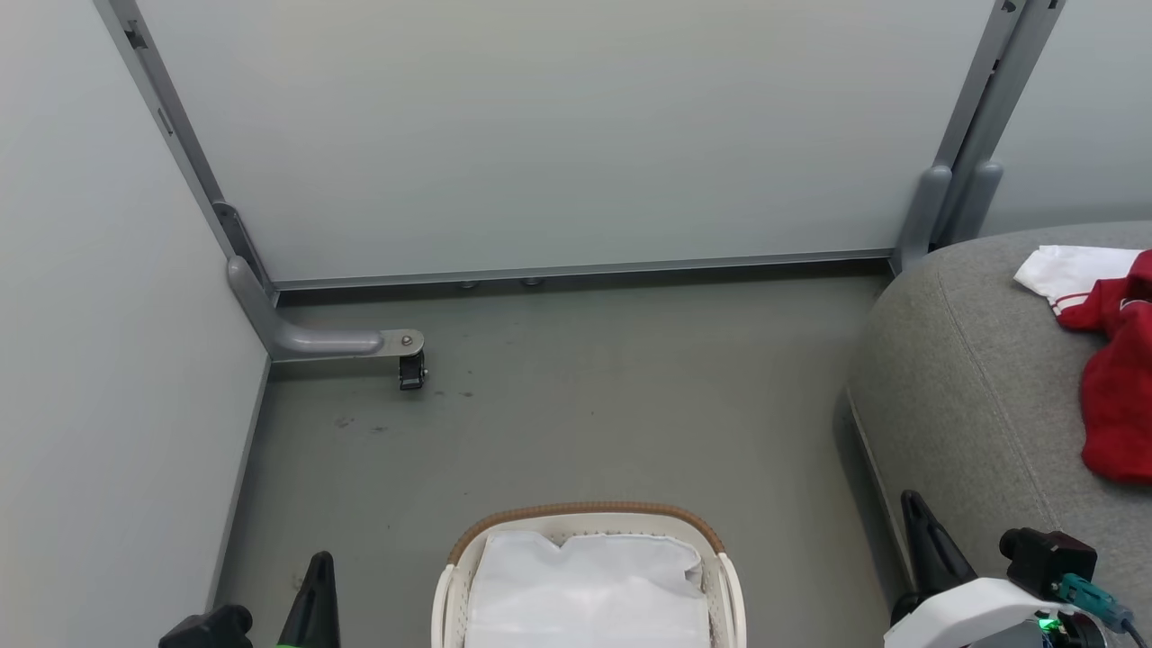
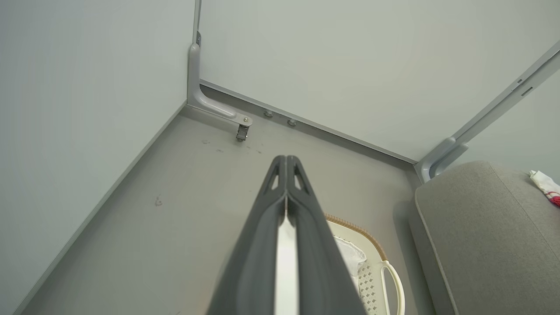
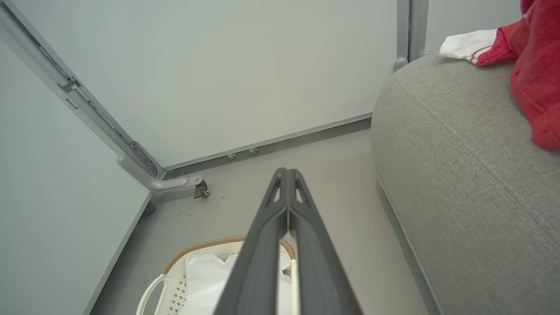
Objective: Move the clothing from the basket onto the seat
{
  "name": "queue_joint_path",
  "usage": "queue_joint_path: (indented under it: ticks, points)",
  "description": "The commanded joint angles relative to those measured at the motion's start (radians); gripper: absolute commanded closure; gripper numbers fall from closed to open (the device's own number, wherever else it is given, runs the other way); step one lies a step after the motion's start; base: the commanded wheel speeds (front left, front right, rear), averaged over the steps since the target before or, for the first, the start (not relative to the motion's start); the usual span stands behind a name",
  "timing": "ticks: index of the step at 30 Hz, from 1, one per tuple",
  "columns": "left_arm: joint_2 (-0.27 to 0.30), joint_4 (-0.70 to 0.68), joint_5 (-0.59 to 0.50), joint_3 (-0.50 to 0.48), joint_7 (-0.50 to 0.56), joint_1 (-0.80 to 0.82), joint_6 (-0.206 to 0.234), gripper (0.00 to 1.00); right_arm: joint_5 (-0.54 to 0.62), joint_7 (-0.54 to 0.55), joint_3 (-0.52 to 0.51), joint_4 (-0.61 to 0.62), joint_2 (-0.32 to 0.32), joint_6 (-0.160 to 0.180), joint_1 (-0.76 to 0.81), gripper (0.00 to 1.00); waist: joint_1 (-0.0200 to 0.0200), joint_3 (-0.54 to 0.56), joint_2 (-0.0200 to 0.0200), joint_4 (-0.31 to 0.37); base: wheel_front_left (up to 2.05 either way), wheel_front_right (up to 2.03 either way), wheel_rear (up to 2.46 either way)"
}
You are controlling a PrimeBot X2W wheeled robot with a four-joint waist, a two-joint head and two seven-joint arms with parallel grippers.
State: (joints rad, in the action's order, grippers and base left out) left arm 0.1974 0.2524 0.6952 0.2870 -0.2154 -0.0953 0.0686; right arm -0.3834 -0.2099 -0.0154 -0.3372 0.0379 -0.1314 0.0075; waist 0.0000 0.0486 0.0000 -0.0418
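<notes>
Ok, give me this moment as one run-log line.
clothing: on seat | basket: white liner showing, no red in visible part | left gripper: shut, empty | right gripper: shut, empty

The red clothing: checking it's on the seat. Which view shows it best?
Head view: the red clothing lies on the grey seat, cut by the frame edge. Right wrist view shows a closer part; left wrist, a sliver.

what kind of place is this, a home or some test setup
Probably a staged test bay, not a home: pale partition panels on grey metal frames, a castor foot, bare grey floor, with a sofa seat and laundry basket inside.
</notes>
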Motion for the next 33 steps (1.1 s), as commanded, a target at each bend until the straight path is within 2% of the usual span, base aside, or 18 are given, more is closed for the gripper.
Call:
queue_joint_path:
  ticks: [1,33]
  points:
    - [-0.003,-0.013,0.038,-0.022,0.009,0.033,-0.012,1.00,-0.049,0.010,-0.006,0.021,0.005,0.000,-0.029,1.00,0.0000,-0.001,0.0000,0.001,0.00,0.00,0.00]
    - [-0.056,-0.013,0.390,-0.168,0.132,0.106,-0.087,1.00,-0.515,0.133,-0.042,0.053,0.009,0.000,-0.066,1.00,0.0000,-0.015,0.0000,0.012,0.00,0.00,0.00]
